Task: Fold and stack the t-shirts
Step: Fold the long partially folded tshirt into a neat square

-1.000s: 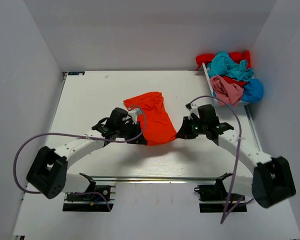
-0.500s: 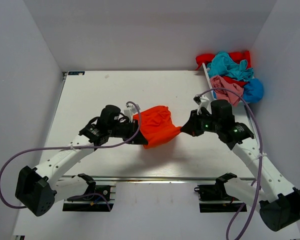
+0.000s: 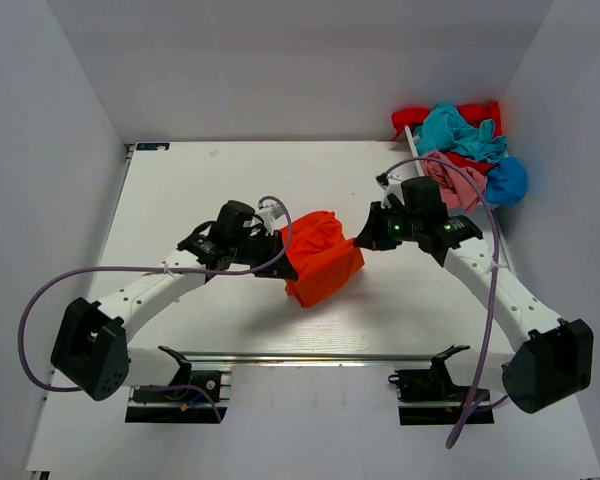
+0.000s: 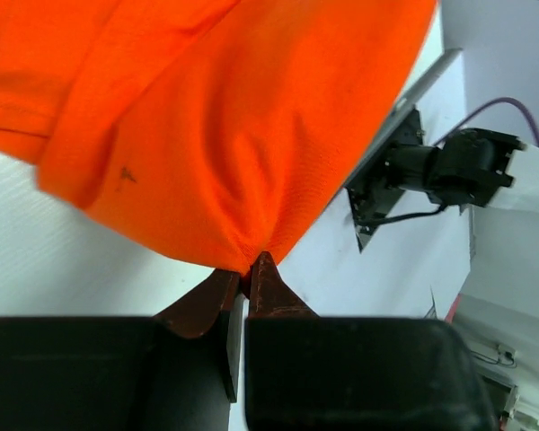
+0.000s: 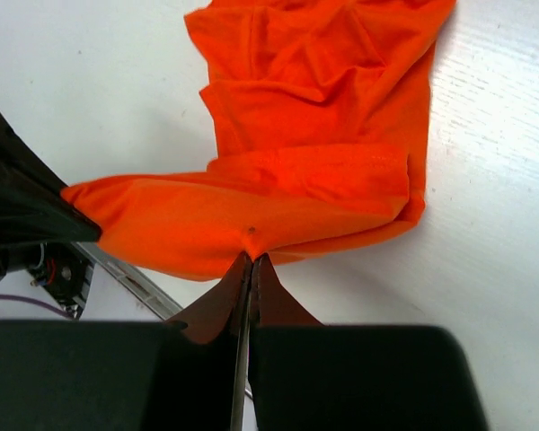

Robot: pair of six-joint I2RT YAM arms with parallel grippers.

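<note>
Orange-red t-shirt (image 3: 322,258): at the middle of the table (image 3: 180,190), slightly right of centre, bunched into a short, wrinkled bundle strung between the two grippers. Its far part is crumpled. Its near part narrows to a blunt corner pointing toward the near edge. A soft shadow lies on the table just beside that corner.

Left gripper (image 4: 245,274): fingers pressed nearly together, clamping a small pinch of the orange-red cloth at the shirt's left edge. In the left wrist view the fabric fans out from the pinch, with a folded hem band at the upper left.

Right gripper (image 5: 251,260): fingers likewise closed to a thin slit, gripping a pinch of the same shirt at its right edge. In the right wrist view a folded layer runs across just beyond the fingertips. The rest of the shirt spreads in wrinkles over the white table further out.

Both arms reach inward from their bases at the near edge and face each other across the shirt. A purple cable (image 3: 80,275) loops along the left arm.

Other shirts: a loose heap at the far right corner of the table, well apart from the grippers. The teal shirt (image 3: 458,130) is on top, the pink shirt (image 3: 455,180) at the near side, the red shirt (image 3: 412,117) behind, and the blue shirt (image 3: 507,180) at the right.
</note>
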